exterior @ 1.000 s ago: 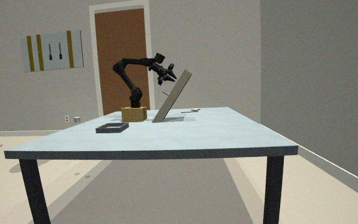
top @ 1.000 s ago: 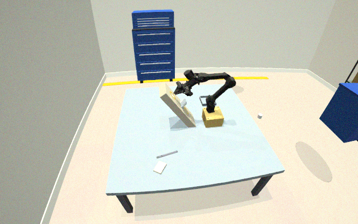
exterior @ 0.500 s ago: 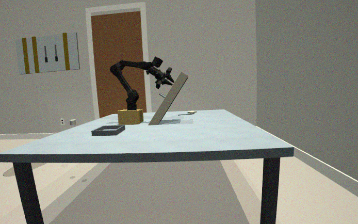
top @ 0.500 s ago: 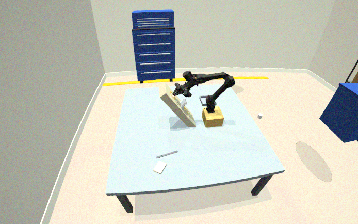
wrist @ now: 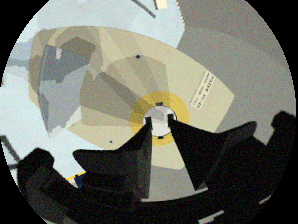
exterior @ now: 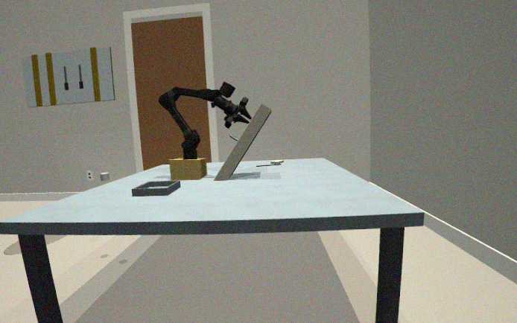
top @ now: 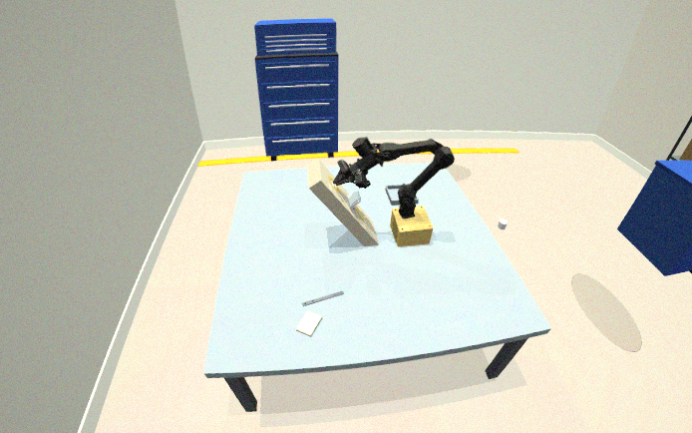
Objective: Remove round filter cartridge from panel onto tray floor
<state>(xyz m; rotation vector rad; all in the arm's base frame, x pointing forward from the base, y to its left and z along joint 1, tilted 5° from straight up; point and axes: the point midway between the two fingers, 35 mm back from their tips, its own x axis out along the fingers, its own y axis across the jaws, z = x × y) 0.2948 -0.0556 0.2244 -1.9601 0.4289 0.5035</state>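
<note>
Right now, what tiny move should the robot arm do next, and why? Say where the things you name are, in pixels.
I'd ease the gripper (top: 335,182) (exterior: 249,120) (wrist: 160,123) straight in, along the slant of its fingers, so the tips settle into the slots. Its two tips sit apart over opposite sides of the filter cartridge (wrist: 160,129), which is in the leaning service panel (top: 339,214) (exterior: 243,142) (wrist: 175,160).
</note>
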